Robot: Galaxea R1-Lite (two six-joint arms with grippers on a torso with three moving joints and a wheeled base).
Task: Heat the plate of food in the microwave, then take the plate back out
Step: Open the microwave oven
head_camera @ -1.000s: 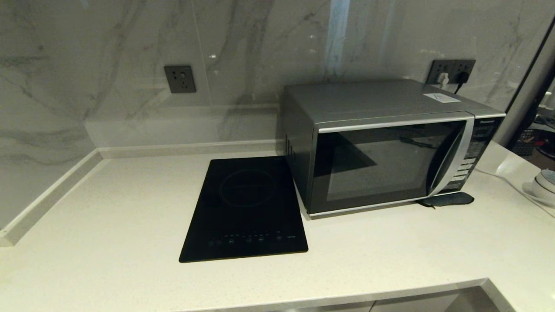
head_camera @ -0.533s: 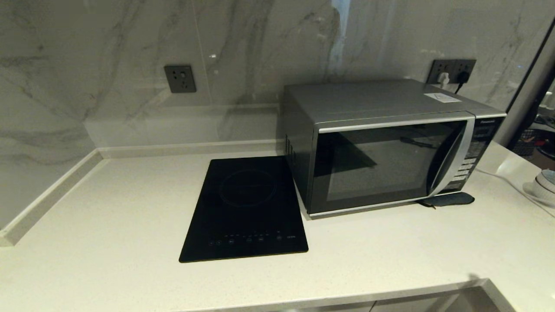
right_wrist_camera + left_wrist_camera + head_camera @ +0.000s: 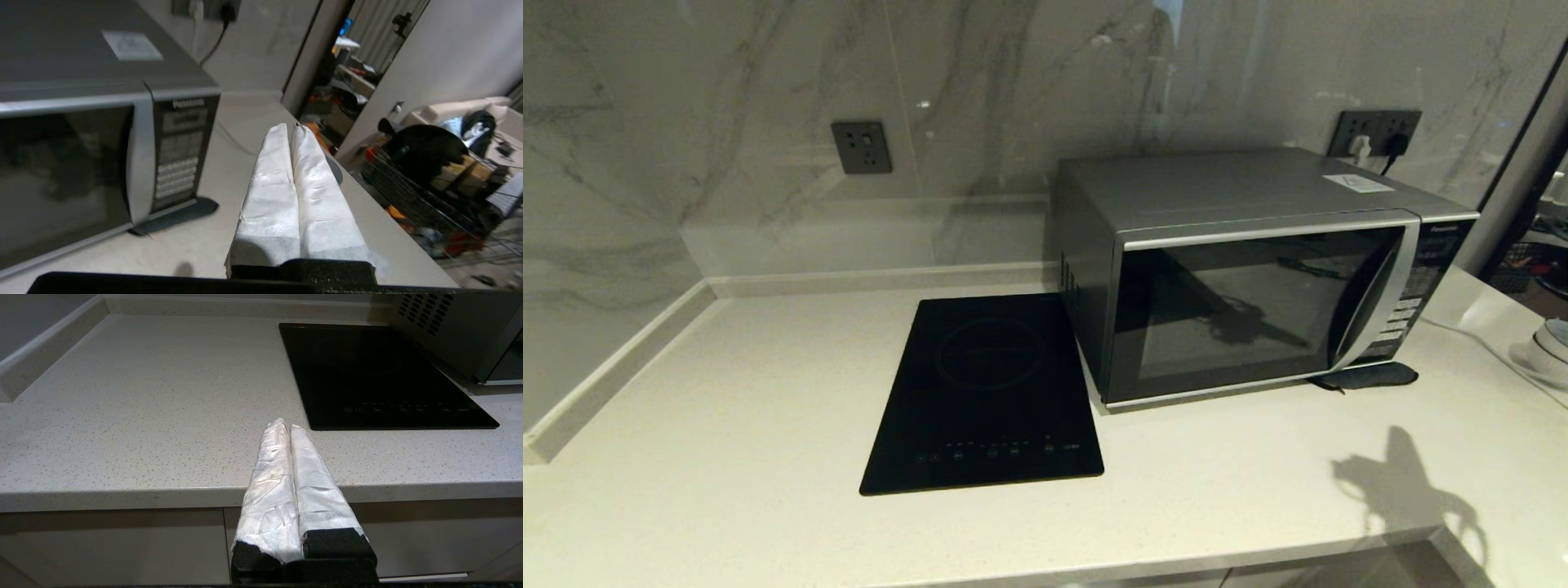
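Observation:
The silver-grey microwave point(image 3: 1258, 278) stands at the back right of the counter with its dark glass door closed. The plate of food is out of view. My right gripper point(image 3: 288, 127) is shut with nothing in it. It hovers over the counter in front of and to the right of the microwave's button panel point(image 3: 179, 155). My left gripper point(image 3: 284, 424) is shut and empty, well above the counter's front edge, near the front left corner of the hob. Neither gripper shows in the head view; only an arm's shadow point(image 3: 1405, 490) lies at the front right.
A flat black induction hob point(image 3: 988, 392) lies left of the microwave. A dark pad point(image 3: 1368, 376) sticks out under the microwave's front right corner. White dishes point(image 3: 1543, 351) and a white cable point(image 3: 1462, 335) sit at the right edge. Raised ledges point(image 3: 613, 367) line the counter's back and left.
An arm's shadow has come onto the counter at the front right, and a dark reflection has appeared in the microwave door. Nothing on the counter has moved.

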